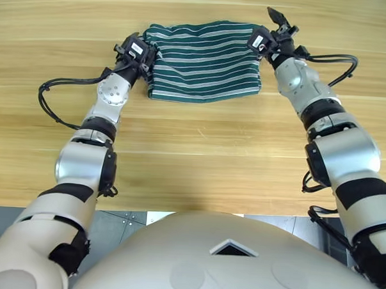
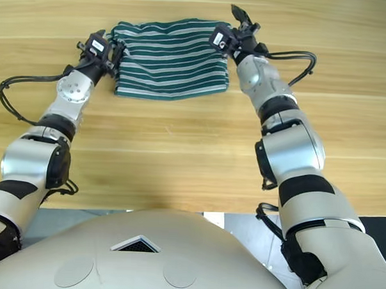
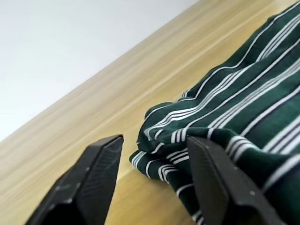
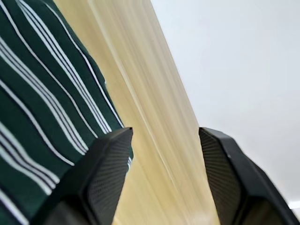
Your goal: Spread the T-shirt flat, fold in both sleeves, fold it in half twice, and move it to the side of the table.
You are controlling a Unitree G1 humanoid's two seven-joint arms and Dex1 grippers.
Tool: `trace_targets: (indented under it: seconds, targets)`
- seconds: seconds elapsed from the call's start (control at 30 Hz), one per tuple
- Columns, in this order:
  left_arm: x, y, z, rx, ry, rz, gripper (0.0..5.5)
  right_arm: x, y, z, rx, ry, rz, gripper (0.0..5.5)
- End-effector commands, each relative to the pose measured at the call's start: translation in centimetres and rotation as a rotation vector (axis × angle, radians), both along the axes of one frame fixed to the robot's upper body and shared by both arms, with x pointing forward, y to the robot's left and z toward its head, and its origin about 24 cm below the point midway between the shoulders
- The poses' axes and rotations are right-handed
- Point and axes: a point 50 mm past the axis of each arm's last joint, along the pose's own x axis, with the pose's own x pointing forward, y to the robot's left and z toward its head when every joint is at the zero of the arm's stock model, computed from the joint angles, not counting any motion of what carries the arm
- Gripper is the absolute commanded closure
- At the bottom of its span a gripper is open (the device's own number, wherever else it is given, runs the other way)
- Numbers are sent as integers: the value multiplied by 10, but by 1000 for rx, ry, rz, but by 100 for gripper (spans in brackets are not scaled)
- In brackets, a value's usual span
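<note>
The T-shirt (image 1: 203,60), dark green with white stripes, lies folded into a compact rectangle on the far part of the wooden table (image 1: 193,151). My left gripper (image 3: 154,176) is at the shirt's left edge, open, with the folded corner (image 3: 161,147) between its black fingers (image 3: 101,171). My right gripper (image 4: 164,173) is at the shirt's far right corner, raised a little and open, with bare table between its fingers (image 4: 110,173). In the left eye view the left gripper (image 1: 141,43) and right gripper (image 1: 280,21) flank the shirt.
Light wood table stretches wide on both sides and toward me. Its far edge (image 3: 117,61) meets a pale wall close behind the shirt. Black cables (image 1: 51,97) loop beside each forearm.
</note>
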Motion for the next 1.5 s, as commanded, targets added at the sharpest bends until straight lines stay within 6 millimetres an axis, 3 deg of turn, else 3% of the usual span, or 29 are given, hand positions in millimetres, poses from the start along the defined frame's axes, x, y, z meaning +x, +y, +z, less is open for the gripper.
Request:
trace_targets:
  seconds: [0.03, 0.23, 0.3, 0.37, 0.5, 0.6, 0.7, 0.77, 0.83, 0.9, 1.0, 1.07, 1.2, 1.33, 1.43, 1.5]
  targets:
    - [8, 0, 3, -4, 22, 63, 235, -6, 38, 5, 19, -116, 161, 293]
    - [-19, 19, -21, -56, 46, 128, 135, -48, 106, -19, -80, -157, 538, 293]
    - [-26, 37, -23, -82, 20, 218, 95, -60, 127, -30, -186, -116, 651, 293]
    - [-29, 52, -17, -113, -34, 303, 59, -62, 134, -42, -336, -63, 695, 293]
    - [-25, 59, -4, -155, -131, 360, 14, -65, 124, -61, -570, -6, 748, 293]
    - [-23, 64, 3, -177, -163, 397, 14, -77, 109, -76, -663, 38, 847, 293]
    - [-18, 65, 8, -175, -166, 407, 14, -93, 71, -90, -717, 84, 953, 293]
    - [-14, 65, 10, -164, -155, 412, 14, -117, 27, -94, -702, 153, 1061, 293]
    - [-9, 59, 12, -155, -149, 397, 14, -151, -14, -85, -601, 237, 1115, 293]
    - [-4, 52, 15, -147, -150, 366, 14, -171, -47, -65, -501, 261, 1043, 293]
    - [2, 40, 18, -130, -146, 309, 14, -180, -89, -29, -405, 209, 788, 293]
    - [5, 34, 20, -119, -148, 277, 14, -176, -104, -6, -350, 142, 667, 293]
    - [8, 24, 27, -55, -181, 169, 14, -153, -102, 33, -214, -61, 561, 293]
    - [9, 1, 39, 5, -258, -48, 14, -131, -67, 72, 132, -335, 572, 293]
    - [0, -45, 42, 55, -321, -384, 14, -95, -54, 69, 253, -384, 404, 293]
    - [-22, -84, 25, 103, -288, -684, 14, -87, -48, 56, 248, -339, 373, 293]
